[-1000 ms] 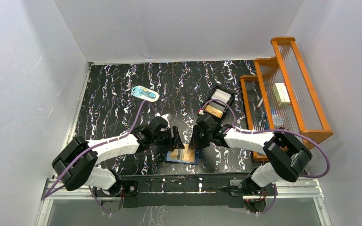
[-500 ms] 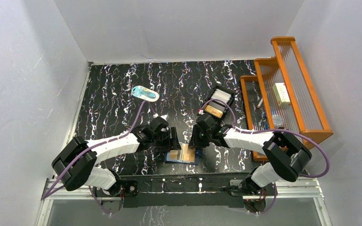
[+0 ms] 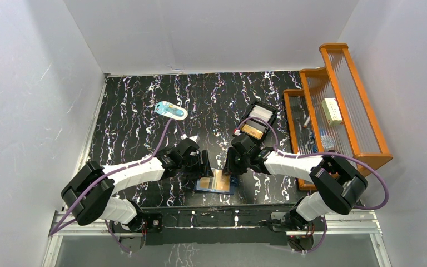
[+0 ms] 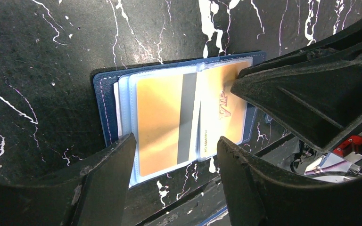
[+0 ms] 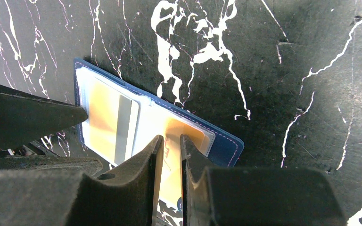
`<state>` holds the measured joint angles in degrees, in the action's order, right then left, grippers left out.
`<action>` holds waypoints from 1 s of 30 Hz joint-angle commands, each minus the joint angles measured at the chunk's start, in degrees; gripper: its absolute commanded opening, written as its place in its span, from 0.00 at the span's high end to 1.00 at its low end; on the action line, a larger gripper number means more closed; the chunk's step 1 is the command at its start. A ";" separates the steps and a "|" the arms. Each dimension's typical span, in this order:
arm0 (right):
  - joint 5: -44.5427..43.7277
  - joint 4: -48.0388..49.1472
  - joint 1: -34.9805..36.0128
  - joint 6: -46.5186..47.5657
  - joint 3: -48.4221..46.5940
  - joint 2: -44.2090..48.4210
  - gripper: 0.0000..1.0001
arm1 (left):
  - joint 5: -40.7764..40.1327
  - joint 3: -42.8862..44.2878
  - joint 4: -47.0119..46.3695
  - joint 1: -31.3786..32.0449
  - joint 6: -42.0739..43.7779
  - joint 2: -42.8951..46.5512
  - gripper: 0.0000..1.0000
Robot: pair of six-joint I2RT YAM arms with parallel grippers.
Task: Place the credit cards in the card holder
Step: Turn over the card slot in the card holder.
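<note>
Marbled black worktop [image 3: 133,128]: left hand [image 4: 173,147] gaped wide astride card holder [image 4: 104,94]; right hand [image 5: 171,140] nearly closed over gold VIP card [image 4: 219,94], which probably needed sliding flat into its pocket.

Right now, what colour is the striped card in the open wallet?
The card is golden-tan with a grey stripe; the left wrist view shows it best.

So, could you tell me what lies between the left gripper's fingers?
The open card holder, showing a golden card, in the left wrist view.
</note>
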<state>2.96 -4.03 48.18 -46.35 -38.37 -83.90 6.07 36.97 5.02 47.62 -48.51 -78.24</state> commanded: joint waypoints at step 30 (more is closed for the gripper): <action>-1.45 -0.45 0.10 0.47 1.60 -2.63 0.72 | 9.12 0.76 -5.12 -0.23 -3.28 2.20 0.37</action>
<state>3.05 -2.28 48.18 -46.37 -38.37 -84.66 11.79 37.23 1.58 47.40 -50.30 -78.63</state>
